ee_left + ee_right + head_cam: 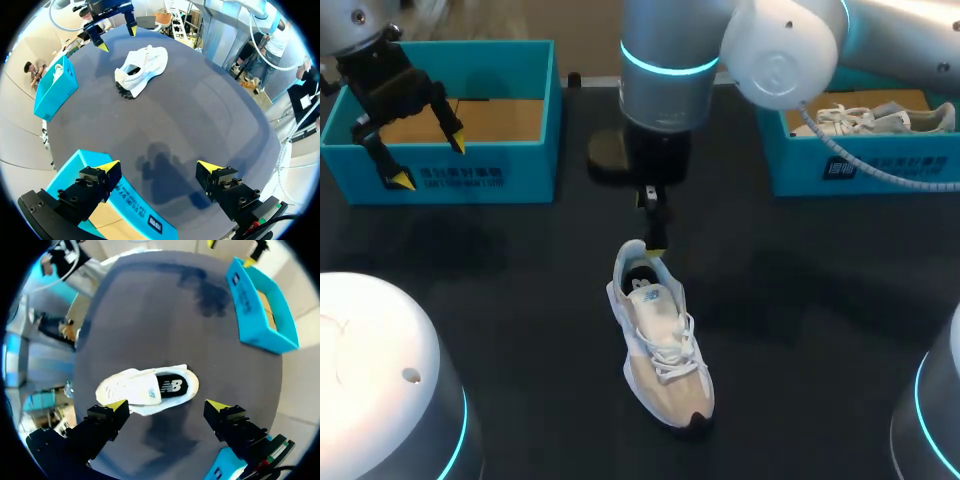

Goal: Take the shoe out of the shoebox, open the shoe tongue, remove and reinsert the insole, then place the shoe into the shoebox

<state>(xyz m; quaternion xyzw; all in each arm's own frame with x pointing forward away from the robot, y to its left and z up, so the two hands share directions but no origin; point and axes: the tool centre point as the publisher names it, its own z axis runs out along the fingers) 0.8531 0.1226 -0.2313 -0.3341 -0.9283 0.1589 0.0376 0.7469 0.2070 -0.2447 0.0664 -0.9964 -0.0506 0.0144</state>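
Shoe [662,340] lies, seemingly untouched, under right tool [167,406].

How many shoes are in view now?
2. A beige shoe lies on the table; a white shoe sits in the right-hand shoebox. The right arm covers part of that box, so another may be hidden.

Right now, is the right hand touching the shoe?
Apart. Left wrist view shows bare table between the right hand and the shoe.

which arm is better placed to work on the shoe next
Right. The right gripper hangs open just over the heel of the shoe; the left gripper is off over the box at the left, far from it.
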